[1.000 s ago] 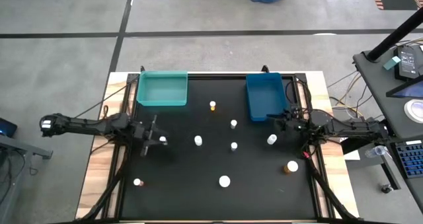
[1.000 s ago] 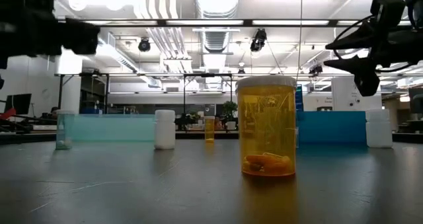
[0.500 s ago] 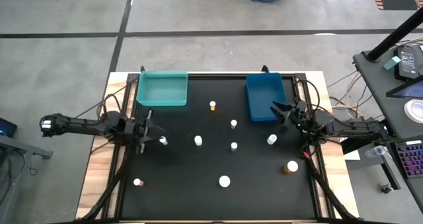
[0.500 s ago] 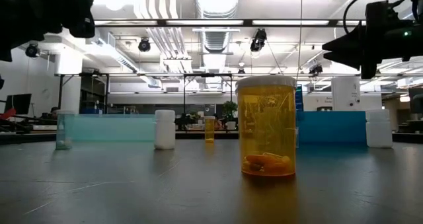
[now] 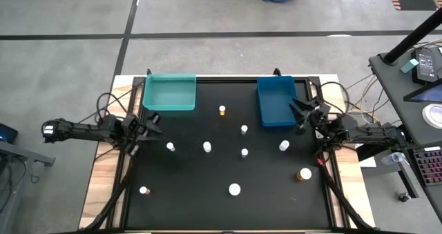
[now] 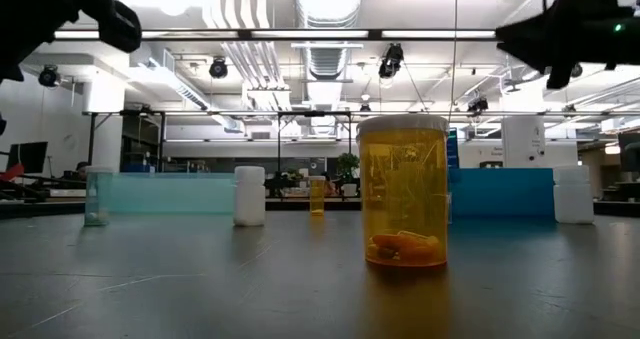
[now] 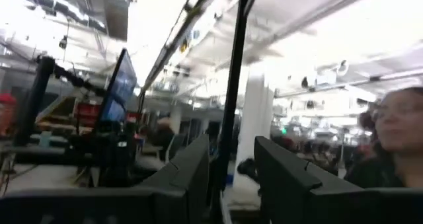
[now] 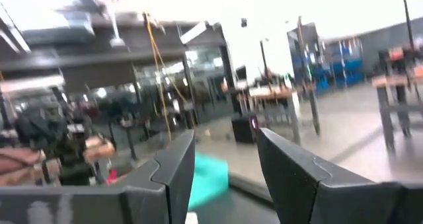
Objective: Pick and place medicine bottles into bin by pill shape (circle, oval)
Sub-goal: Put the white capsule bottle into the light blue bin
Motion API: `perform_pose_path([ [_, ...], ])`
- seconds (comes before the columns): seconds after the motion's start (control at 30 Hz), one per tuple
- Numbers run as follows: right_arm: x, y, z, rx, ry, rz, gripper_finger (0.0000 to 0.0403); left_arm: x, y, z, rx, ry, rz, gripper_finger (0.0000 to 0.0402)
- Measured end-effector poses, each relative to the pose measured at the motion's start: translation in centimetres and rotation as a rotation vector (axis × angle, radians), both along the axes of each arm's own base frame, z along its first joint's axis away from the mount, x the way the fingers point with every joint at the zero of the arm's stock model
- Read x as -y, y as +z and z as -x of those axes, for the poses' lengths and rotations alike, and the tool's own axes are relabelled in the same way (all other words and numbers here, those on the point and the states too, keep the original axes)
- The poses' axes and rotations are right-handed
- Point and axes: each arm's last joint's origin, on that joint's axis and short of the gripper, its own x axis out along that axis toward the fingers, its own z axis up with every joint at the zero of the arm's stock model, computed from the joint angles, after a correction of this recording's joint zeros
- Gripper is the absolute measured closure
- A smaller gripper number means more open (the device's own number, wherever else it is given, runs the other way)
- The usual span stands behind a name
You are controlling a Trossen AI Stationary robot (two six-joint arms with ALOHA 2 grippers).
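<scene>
Clearly, none of the medicine bottles (image 5: 235, 189) is in a bin yet: we count about nine standing loose on the black table (image 5: 186, 199), among them an amber one (image 6: 403, 191) that fills the low view with pills lying at its bottom, too small for us to call the shape with certainty. The teal bin (image 5: 169, 94) and the blue bin (image 5: 276, 101) sit at the far edge, both looking bare.

We judge the step in hand to be choosing and reaching for a first bottle. The left gripper (image 5: 150, 125) hangs over the left edge just below the teal bin, its fingers (image 7: 186, 178) a narrow gap apart with nothing between them. The right gripper (image 5: 298, 114) sits beside the blue bin, jaws likewise slightly parted and empty.

To do this well, we should widen the jaws before descending, come straight down over a cap such as the white bottle (image 5: 284, 146) nearest the right arm, and check the pills before picking a bin.
</scene>
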Motion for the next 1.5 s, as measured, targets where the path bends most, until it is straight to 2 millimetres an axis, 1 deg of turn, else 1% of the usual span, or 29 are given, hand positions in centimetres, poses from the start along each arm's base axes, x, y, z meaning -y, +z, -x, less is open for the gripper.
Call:
perform_pose_path([
  [0.1,0.0,0.7,0.3,0.049,-0.021,0.057,0.0248,0.0,0.9,0.4,0.097,0.027,-0.043,0.0295],
  [0.2,0.0,1.3,0.6,0.079,-0.051,0.129,0.0251,0.0,1.7,0.9,0.198,0.032,-0.043,0.0295],
  [0.3,-0.2,1.7,0.8,0.096,-0.045,0.199,0.0257,0.0,2.1,1.2,0.249,0.033,-0.040,0.0295],
  [0.43,-0.4,2.4,1.1,0.163,-0.003,0.249,0.0264,-0.1,2.2,1.1,0.258,0.054,-0.027,0.0295],
  [0.57,-0.4,3.4,1.3,0.186,0.009,0.262,0.0271,-0.5,2.5,0.6,0.222,0.164,0.058,0.0295],
  [0.63,-0.4,3.6,1.3,0.181,0.006,0.267,0.0274,-0.7,2.7,0.1,0.175,0.226,0.129,0.0295],
  [0.73,-0.4,3.7,1.3,0.165,-0.003,0.283,0.0278,-0.9,2.9,-1.1,0.077,0.280,0.160,0.0295],
  [0.87,-0.4,4.0,1.3,0.150,-0.021,0.310,0.0282,-0.8,4.0,-2.7,-0.024,0.263,0.197,0.0295],
  [1.03,-0.4,4.2,1.3,0.133,-0.045,0.345,0.0282,-0.7,5.3,-5.6,-0.224,0.261,0.226,0.0295],
  [1.1,-0.4,4.2,1.3,0.124,-0.054,0.360,0.0282,-0.7,6.1,-6.8,-0.303,0.270,0.213,0.0295],
  [1.17,-0.4,4.2,1.3,0.122,-0.060,0.369,0.0282,-0.7,6.1,-8.0,-0.422,0.285,0.193,0.0295],
  [1.27,-0.4,4.3,1.4,0.129,-0.067,0.377,0.0282,-0.6,7.6,-9.6,-0.518,0.295,0.176,0.0295],
  [1.43,-0.4,4.6,1.6,0.155,-0.083,0.392,0.0282,-0.5,9.0,-11.8,-0.861,0.306,0.100,0.0295],
  [1.5,-0.4,4.6,1.7,0.158,-0.083,0.392,0.0282,-0.4,10.2,-12.7,-0.940,0.312,0.049,0.0295],
])
